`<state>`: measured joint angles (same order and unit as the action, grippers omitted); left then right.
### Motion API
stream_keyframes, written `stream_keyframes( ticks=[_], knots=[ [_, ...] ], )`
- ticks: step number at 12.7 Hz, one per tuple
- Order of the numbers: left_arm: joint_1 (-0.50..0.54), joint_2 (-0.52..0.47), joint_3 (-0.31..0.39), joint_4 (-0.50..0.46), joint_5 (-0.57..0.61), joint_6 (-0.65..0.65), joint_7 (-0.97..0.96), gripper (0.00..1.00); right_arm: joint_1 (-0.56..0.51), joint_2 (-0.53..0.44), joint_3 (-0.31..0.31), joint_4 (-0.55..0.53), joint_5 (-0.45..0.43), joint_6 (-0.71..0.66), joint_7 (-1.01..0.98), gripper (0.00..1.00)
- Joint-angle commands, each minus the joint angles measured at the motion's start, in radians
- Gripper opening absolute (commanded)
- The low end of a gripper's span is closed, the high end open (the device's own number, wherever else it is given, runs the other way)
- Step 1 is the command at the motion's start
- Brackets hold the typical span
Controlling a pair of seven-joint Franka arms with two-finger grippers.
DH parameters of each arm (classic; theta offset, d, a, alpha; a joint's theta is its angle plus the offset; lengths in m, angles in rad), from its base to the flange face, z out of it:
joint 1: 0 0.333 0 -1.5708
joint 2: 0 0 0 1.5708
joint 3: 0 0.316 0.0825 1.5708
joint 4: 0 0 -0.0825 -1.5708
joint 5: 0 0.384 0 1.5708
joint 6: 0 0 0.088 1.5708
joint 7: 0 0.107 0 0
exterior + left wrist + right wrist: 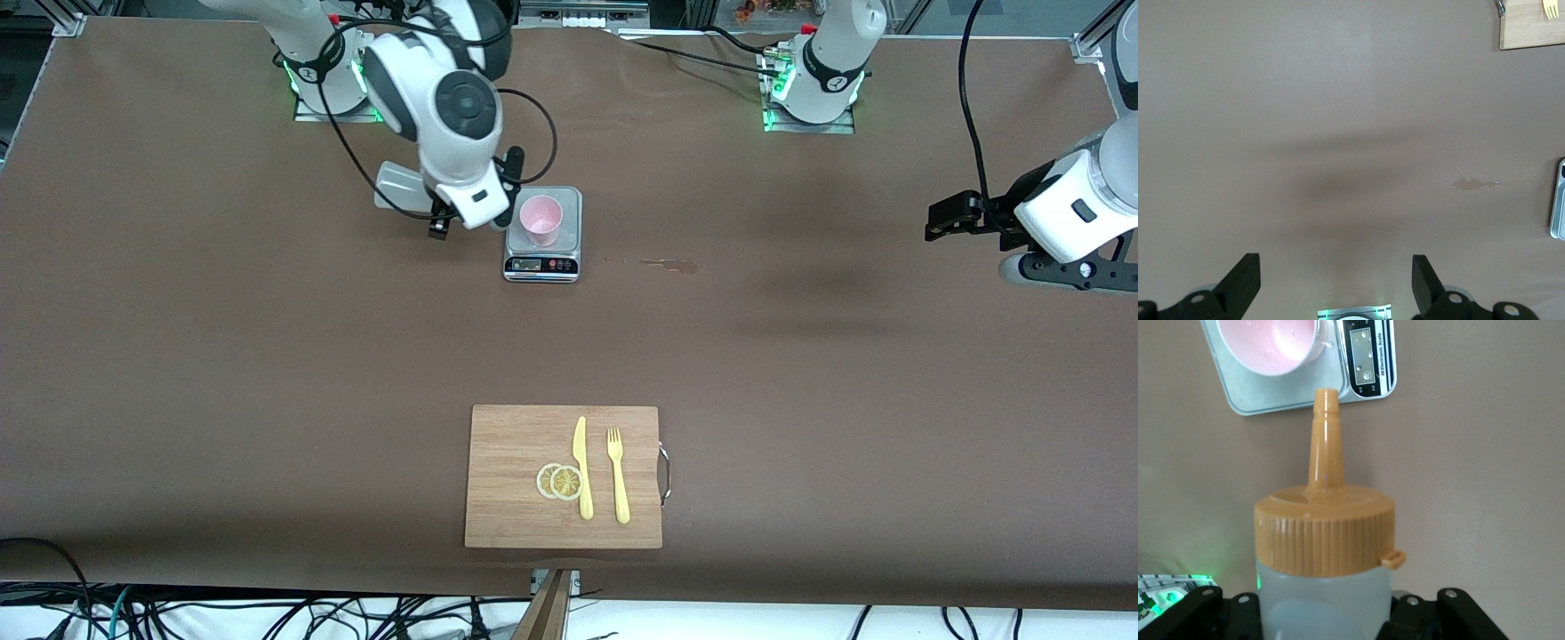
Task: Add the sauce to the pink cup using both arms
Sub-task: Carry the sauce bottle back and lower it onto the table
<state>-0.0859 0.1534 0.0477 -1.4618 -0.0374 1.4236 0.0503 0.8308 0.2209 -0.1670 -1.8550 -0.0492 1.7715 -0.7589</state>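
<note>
— What has your right claw (1325,620) got?

— It is clamped tight on the sauce bottle (1325,540). In my right wrist view the frosted body sits between the black fingers (1198,613), and the orange-yellow cap and thin nozzle point toward the scale. The bottle's lower part is cut off at the edge of that view. From the front view you can see only part of the bottle's frosted body, sticking out to the left of my wrist: my own wrist and forearm cover the rest, and only a bit of the claw's black body shows, over the surface just beside the scale, toward the right arm's end.

— And the pink cup?

— The pink cup (540,220) stands upright on the small grey scale (543,258). In the wrist view only part of its rim and inside show; the rest runs out of frame. The scale's display is too small to read.

— Your left claw?

— My left claw (1336,280) waits with its fingers spread wide and nothing between them, over bare surface (800,356) at the left arm's end. Only the finger tips show in its own view.

— Anything else?

— A small brownish smear (671,264) lies on the surface beside the scale. Nearer the front camera, a wooden cutting board (507,471) carries two lemon slices (559,481), a yellow knife (582,467) and a yellow fork (617,476).
</note>
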Motion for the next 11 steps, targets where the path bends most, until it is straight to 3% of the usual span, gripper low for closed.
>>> stream_keyframes(
  ticks=[1,4,7,11],
  knots=[
    [-0.003,0.017,0.000,0.037,0.010,-0.025,0.022,1.00,-0.054,-0.047,-0.075,0.000,0.116,-0.015,-0.214,0.00],
    [-0.003,0.017,0.000,0.037,0.010,-0.025,0.022,1.00,-0.108,-0.048,-0.195,-0.001,0.297,-0.009,-0.529,0.00],
    [-0.003,0.017,0.000,0.038,0.010,-0.025,0.022,1.00,-0.163,-0.038,-0.262,-0.001,0.400,-0.015,-0.767,0.01],
    [-0.003,0.017,0.000,0.037,0.011,-0.025,0.022,1.00,-0.249,0.033,-0.380,-0.001,0.603,-0.085,-1.136,0.02]
  ],
)
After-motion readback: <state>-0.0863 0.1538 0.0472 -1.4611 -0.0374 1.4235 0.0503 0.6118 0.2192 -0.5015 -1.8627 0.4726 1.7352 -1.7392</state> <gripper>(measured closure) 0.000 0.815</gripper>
